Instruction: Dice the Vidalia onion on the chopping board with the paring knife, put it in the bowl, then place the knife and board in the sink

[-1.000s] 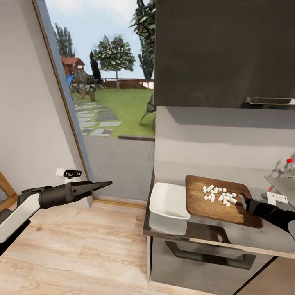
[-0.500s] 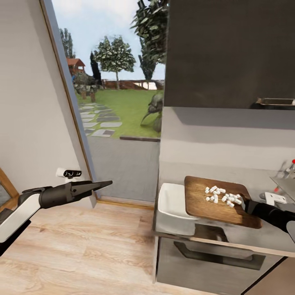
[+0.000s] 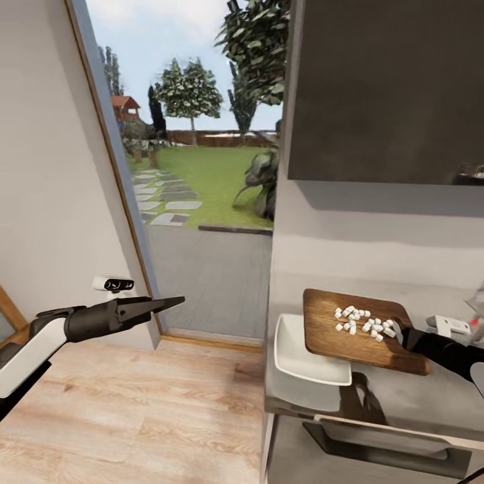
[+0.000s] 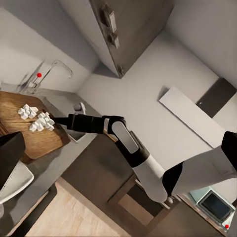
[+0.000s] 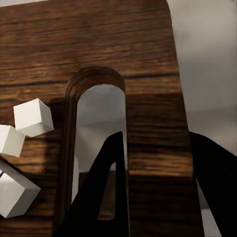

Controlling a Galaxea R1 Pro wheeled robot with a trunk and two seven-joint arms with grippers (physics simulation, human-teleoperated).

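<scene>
The brown chopping board (image 3: 349,336) is held a little above the countertop (image 3: 403,396), with its left end over the right rim of the white bowl (image 3: 302,349). Pale bits of diced Vidalia onion (image 3: 363,323) lie on the board. My right gripper (image 3: 402,334) is shut on the board's handle end. In the right wrist view one finger (image 5: 111,187) passes through the handle slot and the other sits outside the board's end. My left gripper (image 3: 176,300) is open and holds nothing, out over the wooden floor. The paring knife is out of view.
The sink's curved faucet (image 4: 49,69) with its red knob stands beyond the board. A dark wall cabinet (image 3: 390,87) hangs above the counter. An open doorway (image 3: 195,202) to a garden lies left of the counter's end. Below the counter is a cabinet handle (image 3: 390,450).
The whole view has shifted, so the counter and bowl sit further right in it. The board, still in my right gripper, now overlaps the bowl's rim. The left arm keeps its pose.
</scene>
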